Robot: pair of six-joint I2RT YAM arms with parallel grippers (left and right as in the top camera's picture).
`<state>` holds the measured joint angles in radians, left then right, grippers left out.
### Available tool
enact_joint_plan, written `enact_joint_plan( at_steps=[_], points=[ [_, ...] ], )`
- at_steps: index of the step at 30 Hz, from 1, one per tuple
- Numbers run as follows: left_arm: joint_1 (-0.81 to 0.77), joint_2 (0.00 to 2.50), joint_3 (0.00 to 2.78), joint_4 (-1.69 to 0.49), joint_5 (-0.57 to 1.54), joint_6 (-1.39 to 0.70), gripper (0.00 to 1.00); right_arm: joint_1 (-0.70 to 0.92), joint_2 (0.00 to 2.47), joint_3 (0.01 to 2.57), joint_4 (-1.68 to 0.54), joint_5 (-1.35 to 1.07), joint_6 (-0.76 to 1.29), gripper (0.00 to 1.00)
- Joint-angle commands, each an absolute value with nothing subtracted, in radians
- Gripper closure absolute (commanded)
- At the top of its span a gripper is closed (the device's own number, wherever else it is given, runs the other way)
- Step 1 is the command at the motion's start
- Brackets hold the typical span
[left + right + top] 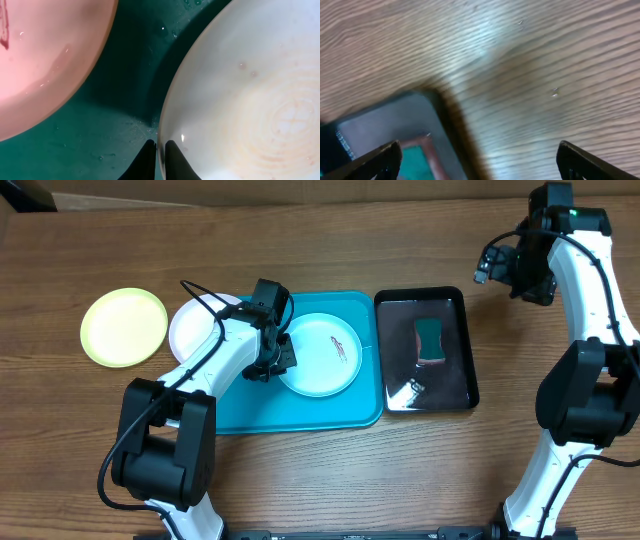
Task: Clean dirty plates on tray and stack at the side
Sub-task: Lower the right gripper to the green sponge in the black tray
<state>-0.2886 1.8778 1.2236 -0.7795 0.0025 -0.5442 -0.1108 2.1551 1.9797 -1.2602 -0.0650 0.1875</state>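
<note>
The left gripper [160, 148] pinches the rim of the pale blue plate [198, 328], its two fingers drawn nearly together with the plate's edge between them, as seen from the left wrist camera. The white plate sits at the left end of the turquoise tray [300, 408], its near edge over the tray floor and casting a shadow there, the rest partly hidden under the left arm in the overhead view. Just beside it on the wooden table [330, 480] lies the yellow-green plate [123, 327]. The pale blue plate [318, 355] rests flat inside the tray, marked by a brown-red smear [340, 348]; water droplets dot the tray floor between the two plates. To the right, touching or just beside the turquoise tray, a glossy black tray [455, 380] holds a green sponge [430, 340]. The right gripper [479, 148] hangs above bare table beyond a corner of the black tray, its fingers spread wide and holding nothing.
</note>
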Motion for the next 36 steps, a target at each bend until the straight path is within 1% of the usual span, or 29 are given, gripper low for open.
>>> enact_joint_plan(
  at_steps=[1,2,4,5,7,8,10,11,13,17,19,25,31,36],
  points=[
    [-0.295,1.890,1.213,-0.776,-0.011,-0.535,0.89,-0.112,2.124,2.014,-1.290,-0.277,0.124,0.00],
    [-0.296,1.890,1.213,-0.776,-0.010,-0.535,0.89,-0.112,2.122,2.024,-1.304,-0.351,0.081,0.00],
    [-0.296,1.890,1.213,-0.775,-0.010,-0.535,0.88,-0.109,2.118,2.048,-1.343,-0.515,-0.030,0.12],
    [-0.296,1.890,1.213,-0.773,-0.010,-0.535,0.88,-0.105,2.116,2.059,-1.366,-0.560,-0.057,0.16],
    [-0.296,1.890,1.213,-0.772,-0.010,-0.536,0.87,-0.091,2.107,2.076,-1.419,-0.577,-0.061,0.26],
    [-0.296,1.891,1.213,-0.772,-0.010,-0.536,0.87,-0.081,2.100,2.077,-1.444,-0.572,-0.061,0.29],
    [-0.296,1.890,1.213,-0.773,-0.010,-0.536,0.87,-0.055,2.094,2.077,-1.492,-0.521,-0.061,0.29],
    [-0.296,1.891,1.213,-0.773,-0.010,-0.536,0.86,-0.040,2.094,2.077,-1.515,-0.475,-0.061,0.27],
    [-0.296,1.891,1.212,-0.773,-0.009,-0.537,0.86,-0.001,2.094,2.069,-1.552,-0.342,-0.055,0.25],
    [-0.296,1.891,1.212,-0.773,-0.007,-0.540,0.86,0.079,2.094,2.020,-1.541,-0.125,0.005,0.25],
    [-0.296,1.891,1.213,-0.773,-0.004,-0.539,0.86,0.109,2.094,1.986,-1.528,-0.070,0.037,0.26],
    [-0.296,1.891,1.213,-0.773,0.001,-0.539,0.86,0.166,2.094,1.820,-1.413,-0.051,0.066,0.28],
    [-0.296,1.891,1.213,-0.773,0.001,-0.539,0.85,0.175,2.094,1.632,-1.232,-0.031,0.105,0.34],
    [-0.296,1.891,1.213,-0.773,0.001,-0.539,0.85,0.179,2.094,1.534,-1.111,-0.076,0.105,0.33]
  ],
)
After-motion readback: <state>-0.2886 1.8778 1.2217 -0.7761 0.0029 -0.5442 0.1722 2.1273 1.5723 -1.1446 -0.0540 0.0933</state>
